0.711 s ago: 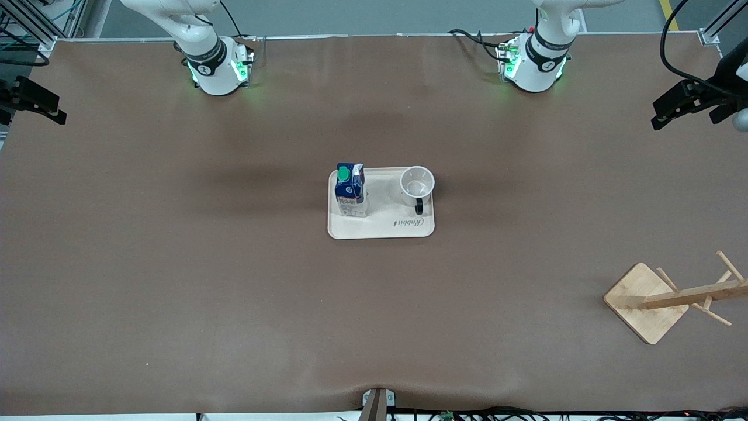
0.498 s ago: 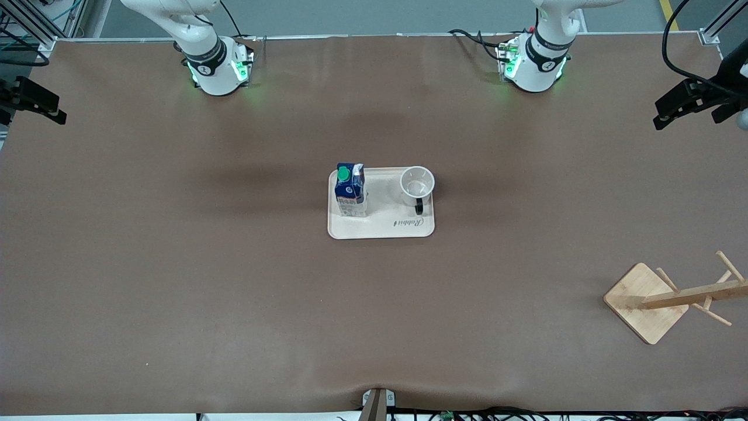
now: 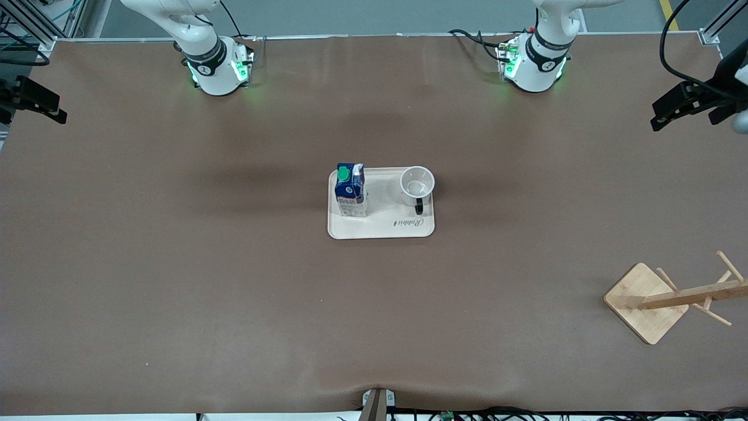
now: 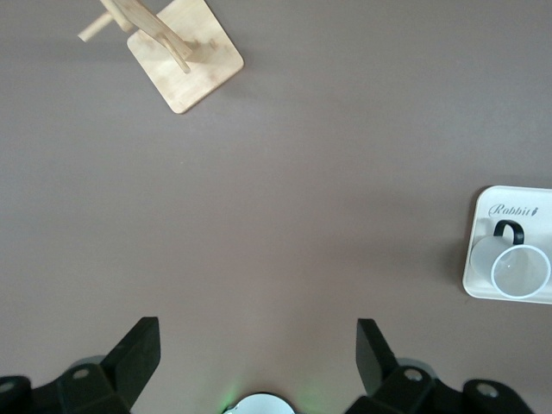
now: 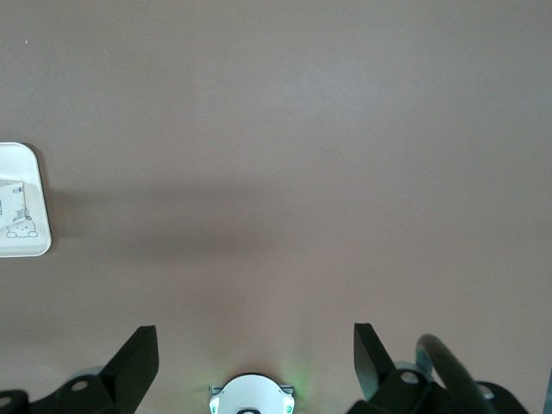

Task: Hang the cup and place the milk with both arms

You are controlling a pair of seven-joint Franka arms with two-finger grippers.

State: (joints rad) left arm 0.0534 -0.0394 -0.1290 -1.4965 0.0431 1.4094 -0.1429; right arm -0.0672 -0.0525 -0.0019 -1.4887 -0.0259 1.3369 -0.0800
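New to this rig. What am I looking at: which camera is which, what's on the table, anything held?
Two white robot arms stand at a brown table. The wide picture comes from a high camera facing them. Their green-lit bases are along its top edge, and both arms wait raised out at the table's ends.

The other two pictures look down from cameras on the arms' wrists, and the dark prongs at the bottom of each are gripper fingers. The left gripper and the right gripper are both open and hold nothing.

Mid-table, a cream tray carries an upright milk carton and a white cup with a black handle. A wooden cup rack stands toward the left arm's end, nearer the front camera.
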